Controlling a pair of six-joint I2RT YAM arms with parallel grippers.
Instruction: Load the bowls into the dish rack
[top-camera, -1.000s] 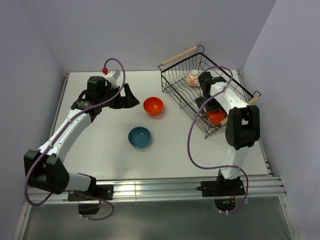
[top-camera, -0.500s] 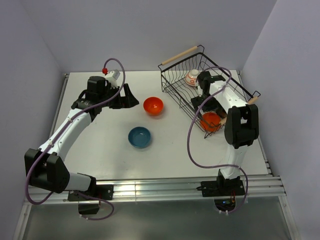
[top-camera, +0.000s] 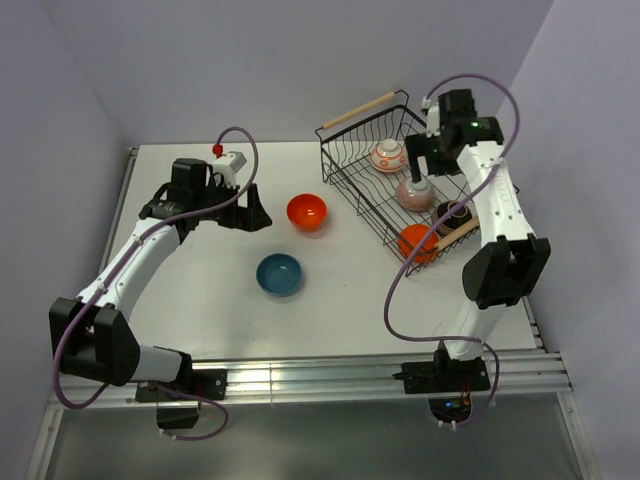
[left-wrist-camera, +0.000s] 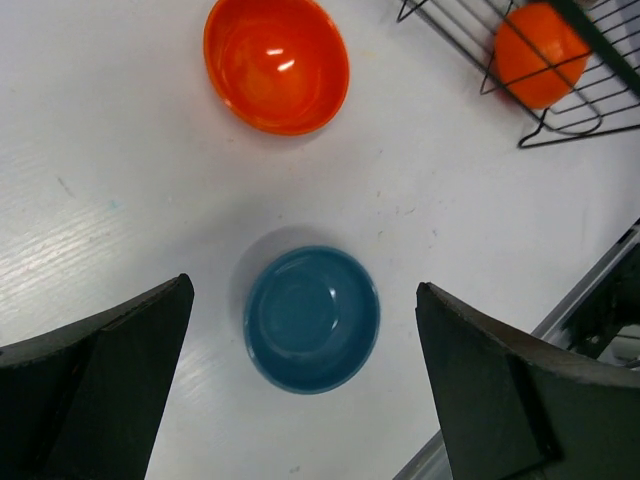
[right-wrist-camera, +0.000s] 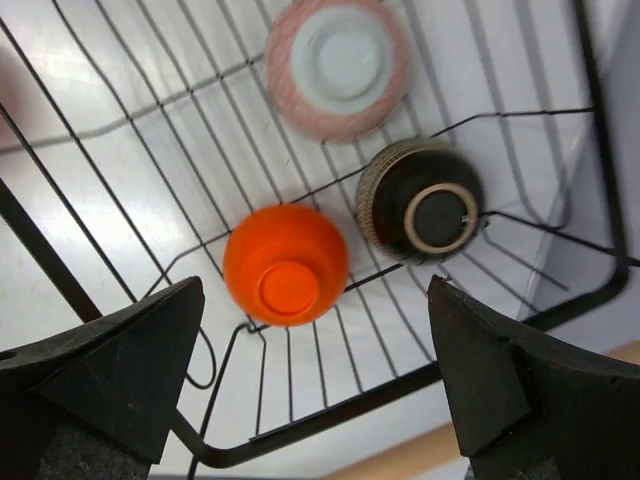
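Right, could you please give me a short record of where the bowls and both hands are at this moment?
in dish rack: orange-and-white bowl, pale patterned bowl, dark brown bowl, racked orange bowl
upside down: all four
on table: loose orange bowl, blue bowl, both upright
left hand: open, empty, above the table near the loose bowls
right hand: open, empty, above the rack
not yet loaded: two bowls
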